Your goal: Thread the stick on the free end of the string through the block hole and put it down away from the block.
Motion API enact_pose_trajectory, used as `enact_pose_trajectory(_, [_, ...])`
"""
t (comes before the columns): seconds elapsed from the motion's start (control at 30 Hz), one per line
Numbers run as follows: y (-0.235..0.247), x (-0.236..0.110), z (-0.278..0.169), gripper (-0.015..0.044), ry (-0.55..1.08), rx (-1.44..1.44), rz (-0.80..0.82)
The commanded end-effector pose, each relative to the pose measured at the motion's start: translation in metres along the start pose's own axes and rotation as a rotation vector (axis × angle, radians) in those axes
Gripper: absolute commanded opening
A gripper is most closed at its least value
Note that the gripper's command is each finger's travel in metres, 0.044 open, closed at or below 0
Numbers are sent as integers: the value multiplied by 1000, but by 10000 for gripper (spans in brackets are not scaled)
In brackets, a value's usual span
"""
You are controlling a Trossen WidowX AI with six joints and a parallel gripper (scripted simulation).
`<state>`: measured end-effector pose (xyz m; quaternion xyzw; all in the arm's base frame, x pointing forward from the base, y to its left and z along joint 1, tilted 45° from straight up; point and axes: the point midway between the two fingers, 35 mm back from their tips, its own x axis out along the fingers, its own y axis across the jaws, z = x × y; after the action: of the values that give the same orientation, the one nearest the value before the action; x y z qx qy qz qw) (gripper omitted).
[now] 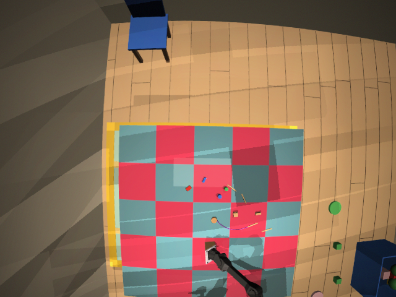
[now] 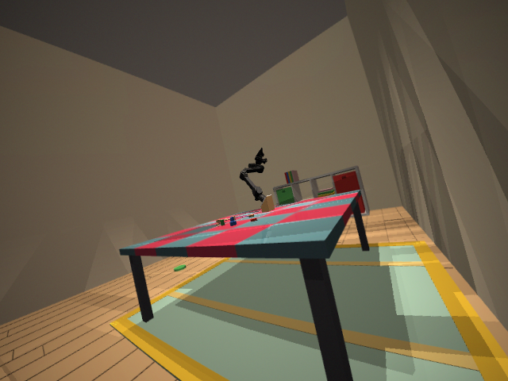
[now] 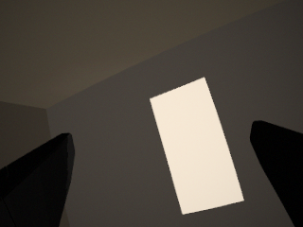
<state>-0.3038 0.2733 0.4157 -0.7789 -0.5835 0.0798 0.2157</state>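
The round wooden button lies near the table's middle. The string, purple, curves from it to the stick on its end, which lies on the table. Two small wooden blocks stand beyond the string: one block nearer the button, another block to its right. No hole can be made out in either, so I cannot tell which is the holed one. The string does not pass through either block. My gripper is open and empty, raised high above the table and pointing up at the ceiling light.
Loose sticks include one stick, another stick and a third stick close to the string's stick. A green piece, a blue piece, a blue rod and a red piece lie farther back. A tan box stands beside the arm's base.
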Motion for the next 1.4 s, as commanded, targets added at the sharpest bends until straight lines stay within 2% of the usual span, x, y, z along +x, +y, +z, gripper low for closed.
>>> enact_pose_trajectory(0.0, [0,0,0,426,0,0,0])
enact_pose_trajectory(0.13, [7,16,-16,440,56,-36,4])
enact_pose_trajectory(0.4, [53,105,-22,440,114,-628,196])
enact_pose_trajectory(0.7, [148,202,-32,440,-30,-1393,467])
enact_pose_trajectory(0.87, [213,239,-41,440,-209,-1766,583])
enact_pose_trajectory(1.03, [284,262,-52,440,-457,-2099,655])
enact_pose_trajectory(1.2, [358,271,-63,440,-769,-2391,661])
enact_pose_trajectory(1.37, [434,265,-75,440,-1141,-2621,581])
